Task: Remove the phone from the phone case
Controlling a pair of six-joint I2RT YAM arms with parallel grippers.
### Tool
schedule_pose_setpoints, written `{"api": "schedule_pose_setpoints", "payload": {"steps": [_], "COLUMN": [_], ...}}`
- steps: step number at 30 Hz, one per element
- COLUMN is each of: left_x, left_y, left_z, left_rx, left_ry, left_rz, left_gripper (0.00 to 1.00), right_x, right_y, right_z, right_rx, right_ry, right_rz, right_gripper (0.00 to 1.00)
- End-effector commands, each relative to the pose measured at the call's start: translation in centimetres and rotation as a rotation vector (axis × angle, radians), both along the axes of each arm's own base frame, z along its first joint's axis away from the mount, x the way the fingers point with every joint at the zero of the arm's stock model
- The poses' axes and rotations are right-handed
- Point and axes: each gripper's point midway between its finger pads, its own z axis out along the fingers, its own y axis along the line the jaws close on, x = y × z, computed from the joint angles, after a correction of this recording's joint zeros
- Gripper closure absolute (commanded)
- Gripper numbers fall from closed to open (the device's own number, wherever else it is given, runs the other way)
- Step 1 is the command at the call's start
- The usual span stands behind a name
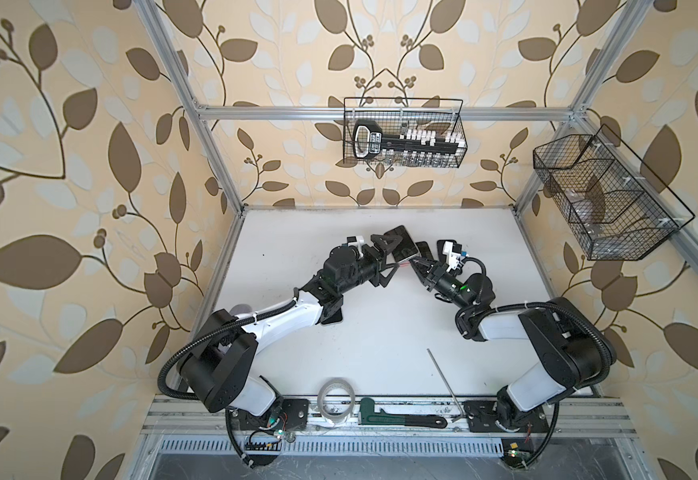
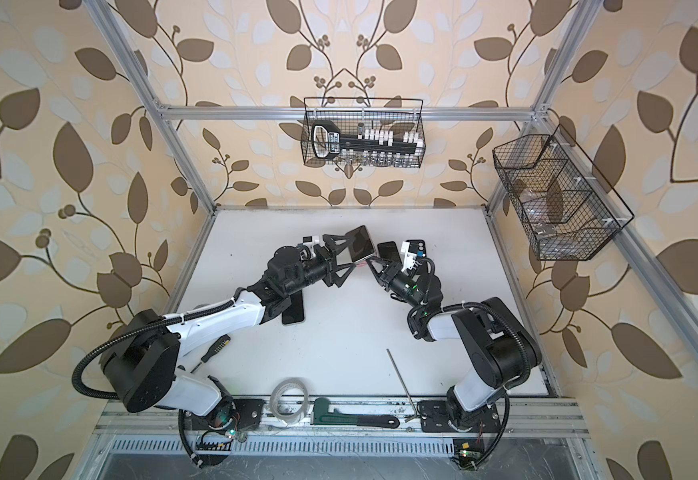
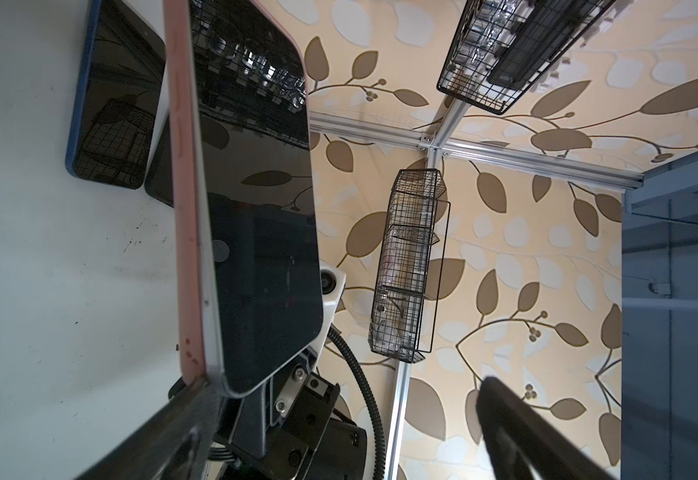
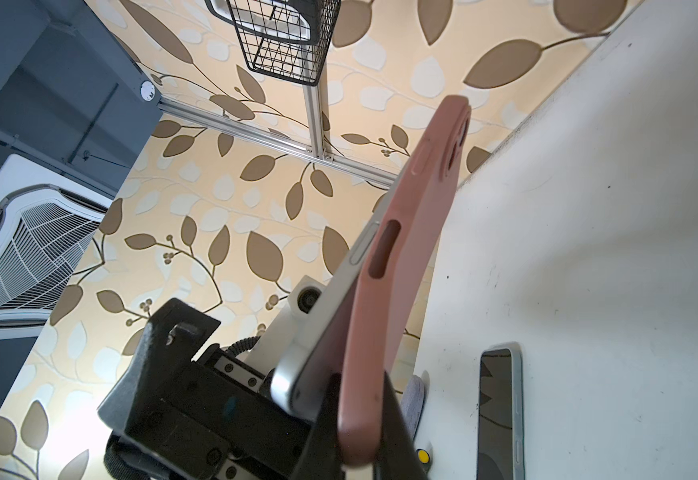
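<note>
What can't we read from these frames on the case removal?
Where the right gripper pinches the pink case: right wrist view, case covers the fingertips.
Whether the left gripper touches the phone: left wrist view, fingers blurred, cut by the edge.
Spare phone on the table: both top views, left arm covers part.
Side basket contents: top views, too small.

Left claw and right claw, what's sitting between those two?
The phone in its pink case, held up at a tilt. The right claw pinches one corner; it stands inside the open left claw. Both top views show it.
</note>
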Motion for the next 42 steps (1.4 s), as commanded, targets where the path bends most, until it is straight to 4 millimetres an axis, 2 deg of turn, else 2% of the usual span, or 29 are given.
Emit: {"api": "schedule_pose_setpoints", "payload": {"steps": [1,9,10,11,16,34,42], "left_x": [0.3,0.5,0.1,0.0,0.1,0.8,0.8], "left_y": [0.2,0.3,0.7,0.8,1.0,2.1,2.2], "left_z": [4.5,4.4,5.6,5.8,5.6,4.5,4.1], "left_rx": [-0.058,-0.041,-0.055,-0.054,-0.047,-0.020,-0.017], "left_ry": [-0.109,-0.113,-0.134,-0.140,-0.141,-0.140,-0.135], "left_rz": [0.021,0.026,0.029,0.030,0.037,0.073,0.075], "left_gripper": [0.01,0.01,0.01,0.02,0.06,0.35,0.52], "right_x": [-1.9,-2.1,-2.1,-2.2,-2.4,-3.4,-3.4], "right_y": [0.8,1.0,1.0,1.0,1.0,2.0,2.6], "right_z": [2.4,2.3,2.3,2.3,2.4,2.3,2.0], "right_rx": [0.026,-0.002,-0.011,-0.018,-0.055,-0.078,-0.073], "right_ry": [-0.120,-0.127,-0.129,-0.132,-0.137,-0.139,-0.132], "right_rz": [0.055,0.056,0.057,0.056,0.046,0.058,0.067], "right_gripper": [1.00,1.00,1.00,1.00,1.00,1.00,1.00]}}
